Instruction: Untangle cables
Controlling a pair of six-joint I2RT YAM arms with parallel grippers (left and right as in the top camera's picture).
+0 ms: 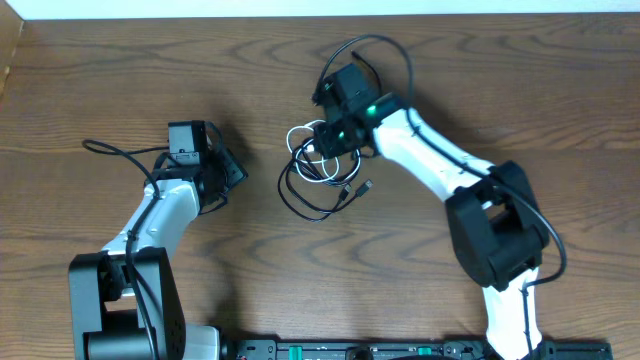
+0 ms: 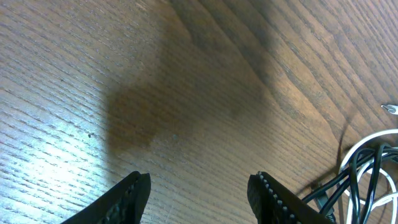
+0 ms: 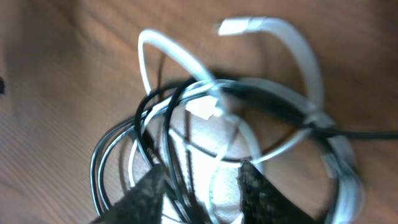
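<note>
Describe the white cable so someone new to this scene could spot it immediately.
On the wooden table, find the white right arm reaching toward the middle. At its tip lies a tangle of thin cords; the white cable is the only pale loop, its neighbours being black.

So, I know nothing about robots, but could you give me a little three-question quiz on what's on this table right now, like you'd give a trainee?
1. True or false: the left tool is gripping a cable.
2. What colours are the tangled cables? A) white and black B) red and blue C) all yellow
3. Which tool, left or right, sits directly over the tangle with strands lying in its gap?
Key: 1 false, it is open with only the bare wooden table in its gap. 2 A. 3 the right tool.
</note>
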